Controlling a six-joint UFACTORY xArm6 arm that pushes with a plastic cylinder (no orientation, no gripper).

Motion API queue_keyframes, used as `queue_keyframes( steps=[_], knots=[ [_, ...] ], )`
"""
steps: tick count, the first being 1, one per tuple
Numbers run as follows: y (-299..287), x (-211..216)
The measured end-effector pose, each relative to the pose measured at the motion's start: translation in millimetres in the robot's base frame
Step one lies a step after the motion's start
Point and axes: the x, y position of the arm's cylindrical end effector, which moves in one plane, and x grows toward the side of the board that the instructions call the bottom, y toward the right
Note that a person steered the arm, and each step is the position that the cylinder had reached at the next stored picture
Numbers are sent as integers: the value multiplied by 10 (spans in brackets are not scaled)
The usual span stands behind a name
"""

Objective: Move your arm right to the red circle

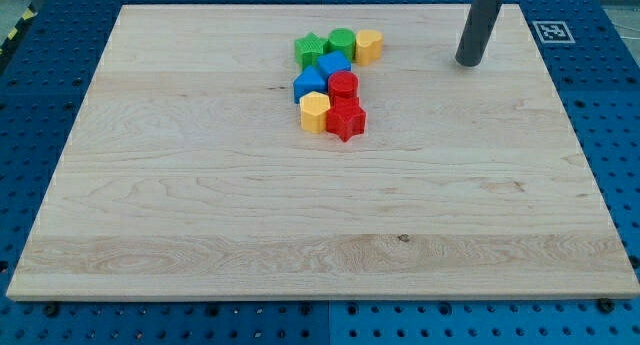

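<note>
The red circle (pixel 343 85) stands in a tight cluster of blocks near the board's top middle. A red star (pixel 346 119) sits just below it. A blue block (pixel 311 82) is on its left and another blue block (pixel 334 63) above it. A yellow hexagon (pixel 314 112) lies at the cluster's lower left. A green star (pixel 309 49), a green circle (pixel 341 41) and a yellow block (pixel 369 45) form the top row. My tip (pixel 468 61) is at the view's upper right, well to the right of the red circle and apart from every block.
The wooden board (pixel 200 205) lies on a blue perforated table. A black-and-white marker tag (pixel 552 31) sits off the board's top right corner.
</note>
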Motion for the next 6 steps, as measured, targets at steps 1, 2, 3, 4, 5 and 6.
queue_keyframes(
  steps=[1, 2, 3, 4, 5, 6],
  knots=[
    [-269, 0],
    [-472, 0],
    [-483, 0],
    [-504, 47],
    [-775, 278],
    [-830, 303]
  ],
)
